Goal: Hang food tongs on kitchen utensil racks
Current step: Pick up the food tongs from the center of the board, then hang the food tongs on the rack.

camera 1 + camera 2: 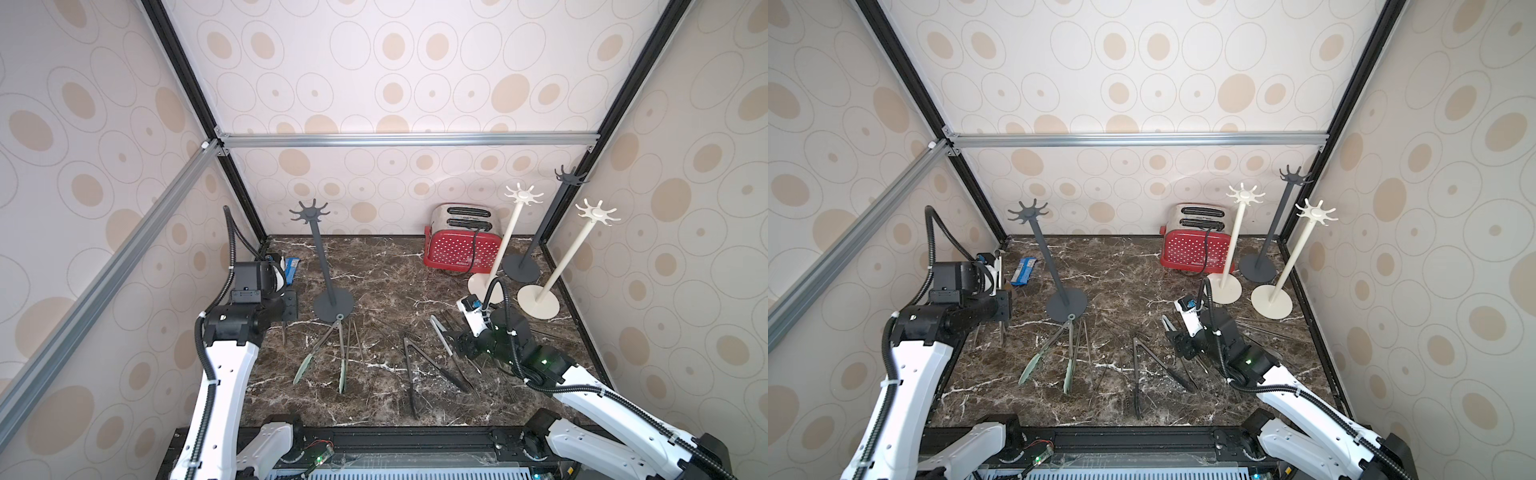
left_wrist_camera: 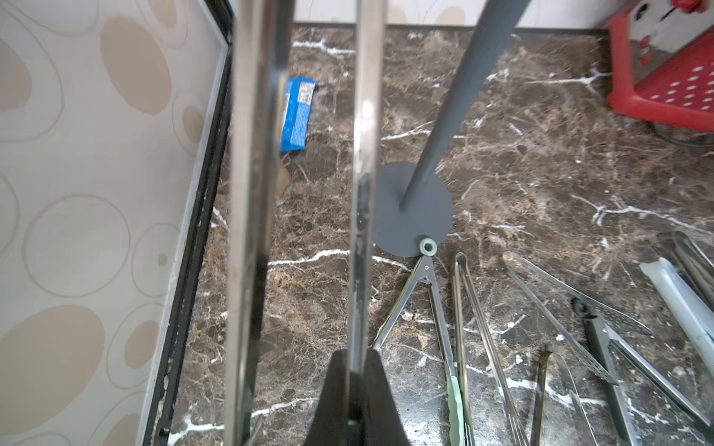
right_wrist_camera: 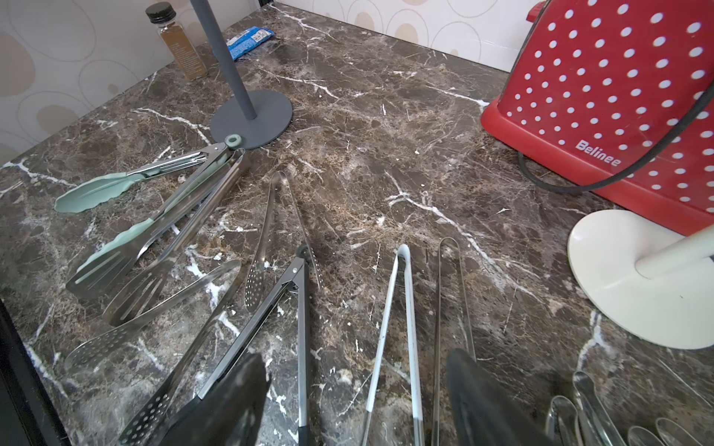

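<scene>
Top views: four racks [image 1: 321, 257], two grey, two cream; left pincer [image 2: 357, 370] pinching tongs [image 2: 363, 154]; right pincer [image 3: 359, 357] spread.

Both top views look steeply down from high above the near edge of the desk [image 1: 374, 266] toward the back wall. They are far enough off to take in the whole desk, and they share nearly all of it. The left wrist camera sits close behind the left fingers [image 2: 328, 409], looking along the steel tongs [image 2: 363, 154] between them to the dark grey rack [image 2: 417, 224] beyond. The right wrist camera looks low past the right fingers [image 3: 232, 405]; well ahead of them stands what seems the same rack.
</scene>
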`<move>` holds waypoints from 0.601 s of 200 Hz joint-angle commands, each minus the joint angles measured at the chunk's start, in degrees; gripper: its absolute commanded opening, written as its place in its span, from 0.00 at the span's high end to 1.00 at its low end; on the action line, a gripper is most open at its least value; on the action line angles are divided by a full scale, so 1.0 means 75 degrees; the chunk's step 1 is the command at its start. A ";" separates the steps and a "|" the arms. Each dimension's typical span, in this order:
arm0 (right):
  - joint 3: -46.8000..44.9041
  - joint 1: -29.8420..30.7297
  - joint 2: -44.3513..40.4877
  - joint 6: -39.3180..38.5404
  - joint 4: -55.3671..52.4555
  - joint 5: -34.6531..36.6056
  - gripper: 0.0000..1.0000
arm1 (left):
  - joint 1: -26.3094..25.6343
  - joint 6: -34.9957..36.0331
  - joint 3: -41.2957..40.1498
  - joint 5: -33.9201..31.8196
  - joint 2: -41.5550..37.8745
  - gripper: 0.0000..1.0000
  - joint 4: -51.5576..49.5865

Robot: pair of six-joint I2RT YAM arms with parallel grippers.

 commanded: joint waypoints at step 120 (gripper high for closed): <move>0.0026 -0.0067 -0.0051 -0.0346 0.0093 -0.0605 0.25 | 0.0008 0.1818 0.1433 0.2057 0.0139 1.00 0.1272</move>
